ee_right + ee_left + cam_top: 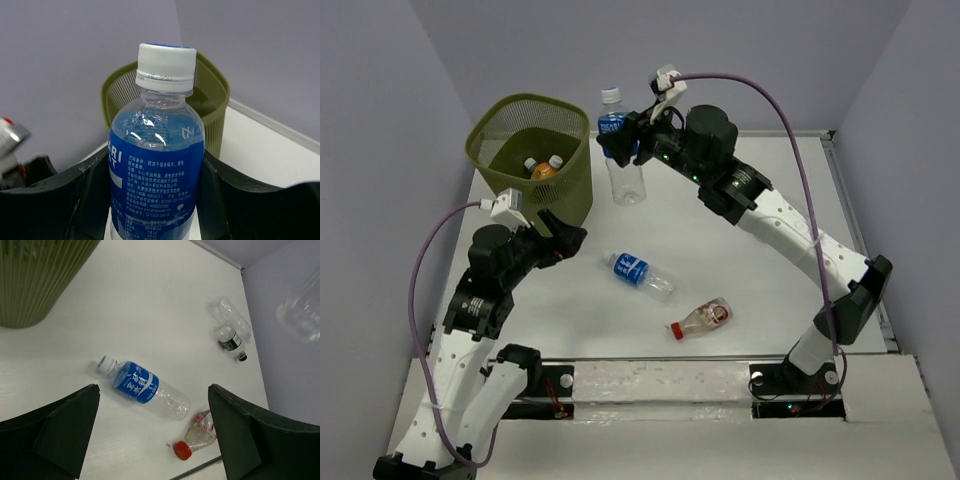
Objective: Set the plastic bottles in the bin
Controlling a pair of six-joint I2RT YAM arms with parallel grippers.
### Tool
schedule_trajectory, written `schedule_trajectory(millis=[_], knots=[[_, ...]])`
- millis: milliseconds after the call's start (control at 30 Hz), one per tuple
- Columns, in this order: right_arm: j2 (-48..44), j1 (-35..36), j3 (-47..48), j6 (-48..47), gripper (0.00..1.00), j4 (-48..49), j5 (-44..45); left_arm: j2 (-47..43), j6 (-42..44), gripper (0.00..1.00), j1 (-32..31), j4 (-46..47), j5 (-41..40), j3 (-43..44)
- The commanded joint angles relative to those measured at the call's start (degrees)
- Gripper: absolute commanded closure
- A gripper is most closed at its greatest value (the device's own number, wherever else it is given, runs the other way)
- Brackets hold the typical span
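The olive-green mesh bin (575, 165) stands at the back left and holds two bottles (544, 168) with white caps. My right gripper (623, 140) is shut on an upright clear bottle with a blue label (619, 160), held above the table just right of the bin's rim; the right wrist view shows the bottle (156, 165) between the fingers, with the bin (212, 102) behind it. My left gripper (563, 236) is open and empty in front of the bin. A blue-labelled bottle (642, 274) and a small red-capped bottle (703, 318) lie on the table.
In the left wrist view a further clear bottle with a black cap (230, 330) lies near the right wall; my right arm hides it in the top view. The bin's wall (35, 280) fills that view's upper left. Walls enclose the table (740, 270).
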Motion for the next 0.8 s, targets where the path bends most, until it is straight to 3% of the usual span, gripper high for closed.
schedule_trajectory(millis=[0,200,433,500,533,600,633,700,767], knots=[[7.88,1.68,12.01,-1.99,0.72,10.25,-0.62,-5.37,-7.51,0.01,-0.28,1.76,4.93,-9.51],[24.4,1.68,32.22,-2.11,0.72,17.71,-0.53,-12.33,-19.39,0.01,-0.55,11.59,8.0,-24.99],[44.54,5.37,50.88,5.12,0.72,32.05,4.2,-11.55,-23.8,0.01,-6.59,18.9,4.5,-31.61],[52.28,6.69,58.08,1.27,0.61,34.26,9.82,-10.41,-25.03,0.01,-8.19,20.4,2.22,-32.31],[54.39,7.21,58.8,0.12,0.47,34.7,12.27,-9.71,-25.99,0.01,-9.93,22.4,1.86,-32.58],[53.28,7.22,54.98,-0.06,0.31,35.57,14.05,-8.22,-26.96,0.01,-11.35,23.73,0.89,-33.11],[52.4,6.7,53.2,-0.41,0.16,35.5,13.79,-6.55,-27.58,0.01,-12.05,25.83,0.8,-33.8],[50.73,6.69,53.18,-2.52,0.05,31.65,12.22,-3.13,-29.5,0.01,-14.6,28.12,0.71,-34.34],[49.24,6.69,53.89,-4.36,0.0,25.52,9.67,-0.57,-30.13,0.01,-16.8,29.36,-1.12,-33.64]])
